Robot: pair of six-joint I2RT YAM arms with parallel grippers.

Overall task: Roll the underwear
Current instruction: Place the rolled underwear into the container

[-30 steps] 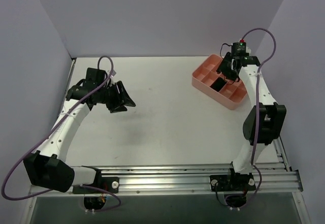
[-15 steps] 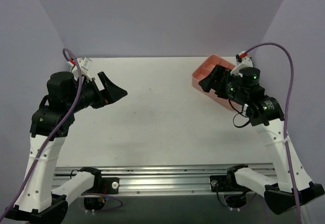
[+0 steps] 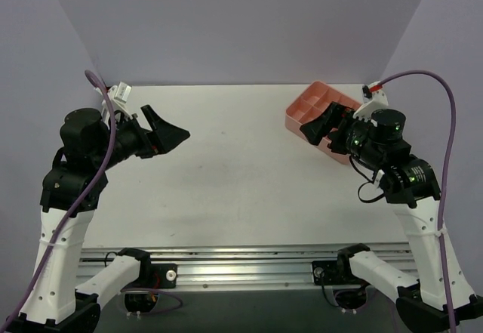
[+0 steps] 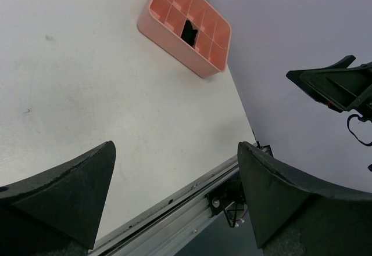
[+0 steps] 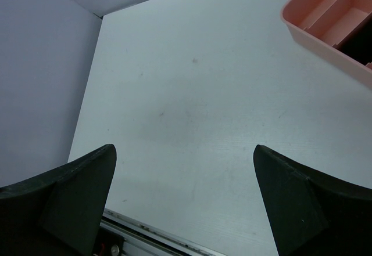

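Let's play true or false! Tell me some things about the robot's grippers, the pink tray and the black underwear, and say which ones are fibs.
1. The underwear lies in one compartment of the pink tray. True.
2. The left gripper is holding the underwear. False: it is open and holds nothing.
3. The right gripper is open. True.
4. The pink tray sits on the left gripper's side of the table. False: it is at the far right, on the right gripper's side.
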